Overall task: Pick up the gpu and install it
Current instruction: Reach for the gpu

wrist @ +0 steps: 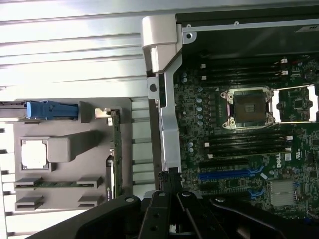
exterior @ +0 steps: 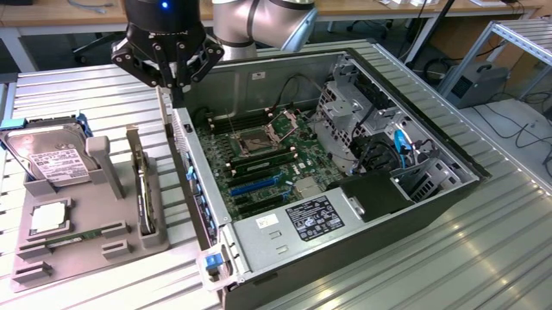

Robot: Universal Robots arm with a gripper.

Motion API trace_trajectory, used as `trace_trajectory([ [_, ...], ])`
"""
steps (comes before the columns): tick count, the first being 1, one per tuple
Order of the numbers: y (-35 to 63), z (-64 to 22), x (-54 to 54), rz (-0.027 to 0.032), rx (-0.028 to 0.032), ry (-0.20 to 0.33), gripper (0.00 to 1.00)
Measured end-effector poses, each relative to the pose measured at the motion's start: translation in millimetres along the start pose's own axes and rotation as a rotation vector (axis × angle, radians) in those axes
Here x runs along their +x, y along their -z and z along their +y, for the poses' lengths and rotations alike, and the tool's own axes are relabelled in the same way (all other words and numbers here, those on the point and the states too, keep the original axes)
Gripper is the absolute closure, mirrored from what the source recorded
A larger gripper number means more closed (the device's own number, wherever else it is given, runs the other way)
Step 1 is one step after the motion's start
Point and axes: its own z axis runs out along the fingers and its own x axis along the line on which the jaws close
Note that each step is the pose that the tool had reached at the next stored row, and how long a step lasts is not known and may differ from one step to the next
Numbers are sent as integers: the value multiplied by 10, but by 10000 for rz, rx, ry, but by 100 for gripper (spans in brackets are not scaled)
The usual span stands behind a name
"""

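Tool pinched shut, looks empty, hanging over rear wall of PC case. gpu standing on edge in grey holder, roughly 7 o'clock from tool in exterior view, long axis 12-to-6.

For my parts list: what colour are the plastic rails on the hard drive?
The rails are blue, clearest in the wrist view.

The table is shiny ribbed metal, the holder matt grey plastic, the gripper glossy black
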Motion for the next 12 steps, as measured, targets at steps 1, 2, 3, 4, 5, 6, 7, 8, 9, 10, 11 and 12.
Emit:
trace_trajectory([
  [1,0,-1,15,-1,0,0,89],
  [2,1,-2,31,0,3,0,89],
  [3,1,-4,52,-1,5,1,89],
  [4,2,-5,70,0,8,0,89],
  [5,2,-6,74,-1,8,1,89],
  [6,2,-6,78,-1,8,0,89],
  [7,2,-6,81,-1,8,1,89],
  [8,2,-6,83,-1,8,0,89],
  [9,2,-6,86,-1,8,1,89],
  [10,2,-7,88,-1,9,1,89],
  [11,2,-7,91,-1,9,1,89],
  [12,3,-7,93,-1,9,0,89],
])
